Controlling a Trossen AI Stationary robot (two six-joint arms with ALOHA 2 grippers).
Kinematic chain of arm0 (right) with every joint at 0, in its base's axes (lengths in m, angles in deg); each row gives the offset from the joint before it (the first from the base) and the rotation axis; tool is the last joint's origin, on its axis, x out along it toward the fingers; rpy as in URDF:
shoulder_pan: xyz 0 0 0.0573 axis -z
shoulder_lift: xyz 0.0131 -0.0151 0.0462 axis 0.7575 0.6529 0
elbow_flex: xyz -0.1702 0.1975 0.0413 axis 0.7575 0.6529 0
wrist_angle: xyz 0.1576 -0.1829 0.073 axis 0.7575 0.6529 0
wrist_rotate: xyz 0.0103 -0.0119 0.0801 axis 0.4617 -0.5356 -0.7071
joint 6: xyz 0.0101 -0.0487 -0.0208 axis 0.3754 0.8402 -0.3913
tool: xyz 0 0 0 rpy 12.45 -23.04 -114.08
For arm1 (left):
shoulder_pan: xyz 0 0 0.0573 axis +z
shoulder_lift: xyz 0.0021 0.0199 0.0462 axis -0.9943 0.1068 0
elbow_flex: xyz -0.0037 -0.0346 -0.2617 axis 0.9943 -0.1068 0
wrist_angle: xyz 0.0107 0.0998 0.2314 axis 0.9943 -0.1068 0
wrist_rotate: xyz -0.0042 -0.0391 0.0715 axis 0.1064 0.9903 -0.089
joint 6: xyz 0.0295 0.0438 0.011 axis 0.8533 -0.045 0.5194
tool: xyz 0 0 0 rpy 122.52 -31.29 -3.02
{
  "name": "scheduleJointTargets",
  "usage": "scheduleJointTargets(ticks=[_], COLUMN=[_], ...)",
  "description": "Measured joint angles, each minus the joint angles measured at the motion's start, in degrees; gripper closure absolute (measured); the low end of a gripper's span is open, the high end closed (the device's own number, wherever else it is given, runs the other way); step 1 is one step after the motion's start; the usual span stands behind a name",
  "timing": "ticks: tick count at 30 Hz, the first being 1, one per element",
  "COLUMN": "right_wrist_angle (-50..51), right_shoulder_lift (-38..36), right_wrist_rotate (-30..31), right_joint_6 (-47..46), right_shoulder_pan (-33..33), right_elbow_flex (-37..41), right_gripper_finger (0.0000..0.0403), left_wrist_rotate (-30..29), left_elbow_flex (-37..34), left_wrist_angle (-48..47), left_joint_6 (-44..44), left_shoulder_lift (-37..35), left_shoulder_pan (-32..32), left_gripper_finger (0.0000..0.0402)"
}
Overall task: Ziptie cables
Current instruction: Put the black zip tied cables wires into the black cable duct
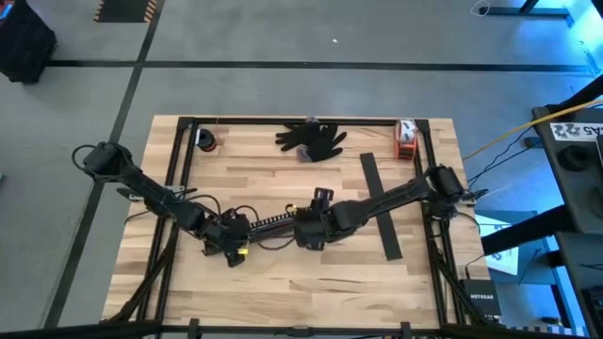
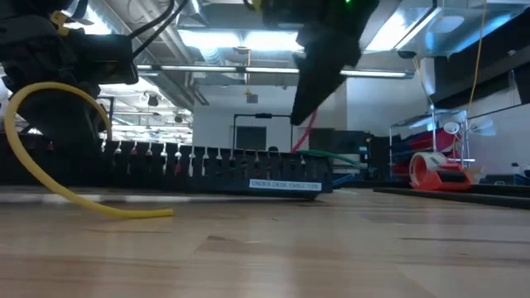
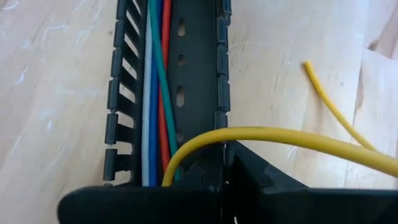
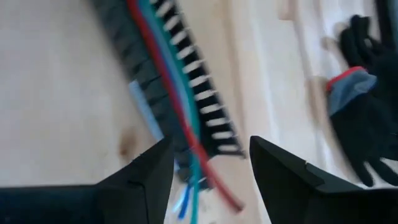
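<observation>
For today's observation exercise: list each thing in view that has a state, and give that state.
Cables: lying inside the slotted channel.
Yellow wire: curving out of the channel onto the table.
Left gripper: shut, at the channel's end.
Right gripper: open above the cables.
Glove: lying flat, unused.

A pale wooden table top (image 1: 283, 282) lies beneath my right gripper (image 4: 211, 149), spreading wide on every side of it. Around the table, well away from the gripper, is a smooth grey floor (image 1: 283, 38), crossed by a dark line (image 1: 301, 64). High above the gripper, a ceiling carries long bright strip lights (image 2: 215, 37) and pipes. Far beyond the gripper, past the table's edge, stands a white wall (image 2: 373, 108), with shelving (image 2: 451, 124) off to one side. Blue light falls on the floor (image 1: 528, 85) farther out.
</observation>
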Motion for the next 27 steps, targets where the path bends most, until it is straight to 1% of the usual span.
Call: scheduleJointTargets(ticks=[2, 4, 8, 11, 13, 16, 21, 23, 25, 27], right_wrist_angle=[1.8, 3.5, 3.8, 3.6, 2.9, 1.0, 4.1, 5.3, 5.4, 4.8], right_shoulder_lift=[-0.1, -0.1, 0.3, 0.3, 0.3, 0.3, 0.1, -0.3, -0.4, -0.4], right_wrist_rotate=[0.3, 1.9, 2.3, 2.5, 2.7, 3.7, 12.2, 13.7, 12.1, 7.5], right_joint_6=[-0.4, -1.6, -4.7, -5.8, -5.8, -3.3, -2.3, -2.3, -2.2, -1.1], right_shoulder_pan=[-1.1, -1.9, -1.7, -0.8, -0.2, 0.8, 3.2, 4.2, 5.1, 5.6], right_elbow_flex=[0.0, 0.7, 5.0, 6.0, 6.0, 6.0, 6.0, 6.0, 6.0, 6.1], right_gripper_finger=[0.0201, 0.0201, 0.0201, 0.0201, 0.0201, 0.0201, 0.0201, 0.0201, 0.0201, 0.0201], left_wrist_rotate=[0.0, 0.0, 0.0, 0.0, 0.0, 0.0, 0.0, 0.0, 0.0, 0.0], left_elbow_flex=[0.0, 0.0, 0.0, 0.0, 0.0, 0.0, 0.0, 0.0, 0.0, 0.0], left_wrist_angle=[0.0, 0.0, 0.0, 0.1, 0.1, 0.1, 0.1, 0.1, 0.2, 0.2], left_joint_6=[0.0, 0.2, 0.3, 0.6, 1.1, 1.1, 1.1, 1.1, 1.0, 0.8], left_shoulder_lift=[0.0, 0.0, 0.0, 0.0, 0.0, 0.0, 0.0, 0.0, 0.0, 0.0], left_shoulder_pan=[0.0, 0.0, 0.0, 0.0, 0.0, 0.0, -0.2, -0.5, -0.8, -1.0], left_gripper_finger=[0.0394, 0.0394, 0.0394, 0.0394, 0.0394, 0.0394, 0.0394, 0.0394, 0.0394, 0.0394])
